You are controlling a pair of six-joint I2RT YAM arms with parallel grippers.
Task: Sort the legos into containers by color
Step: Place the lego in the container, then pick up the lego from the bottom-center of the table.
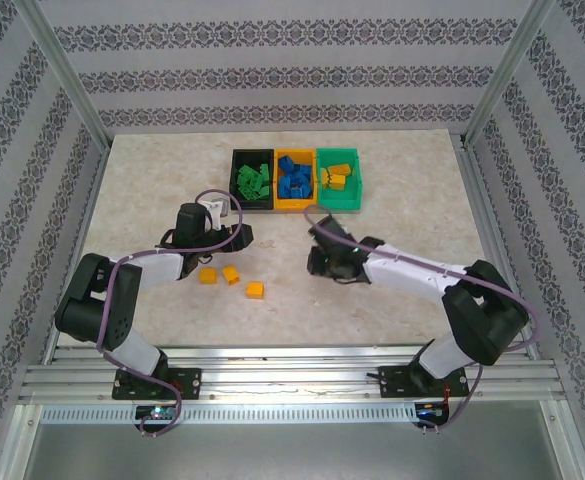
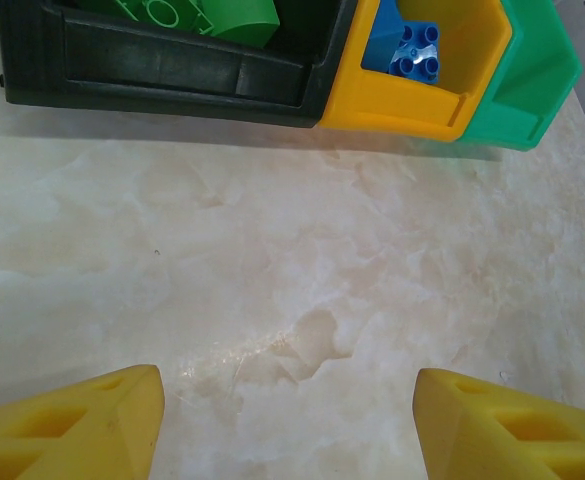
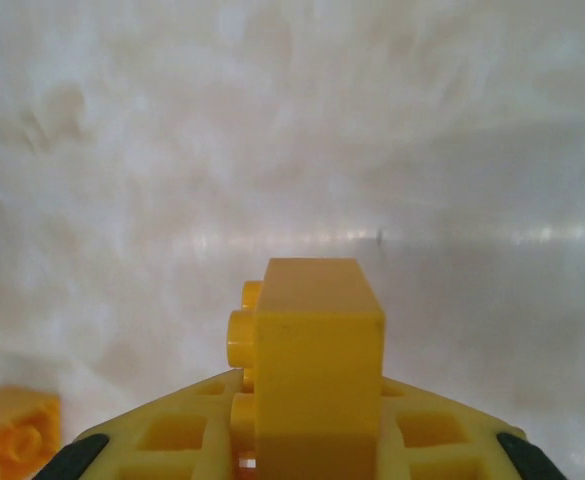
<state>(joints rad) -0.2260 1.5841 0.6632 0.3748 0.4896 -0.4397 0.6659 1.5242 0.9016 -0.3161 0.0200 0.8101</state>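
My right gripper (image 3: 312, 410) is shut on a yellow-orange lego (image 3: 312, 340), held just above the tabletop; from above, this gripper (image 1: 320, 262) hangs right of centre. My left gripper (image 2: 287, 420) stands open over bare table, nothing between its fingers (image 2: 82, 425), and from above it (image 1: 212, 212) is just short of the containers. Three containers stand in a row at the back: black (image 1: 237, 180) with green legos (image 1: 253, 181), yellow-orange (image 1: 295, 208) with blue legos (image 1: 294, 183), green (image 1: 340, 198) with yellow-orange legos (image 1: 337, 176). Three loose yellow-orange legos (image 1: 231, 273) lie near the left arm.
Patterned walls and metal posts enclose the marble table (image 1: 422, 190). The left wrist view shows the black bin (image 2: 172, 70), yellow-orange bin (image 2: 392, 100) and green bin (image 2: 532, 90) close ahead. A loose yellow-orange brick (image 3: 7, 430) lies left of my right gripper.
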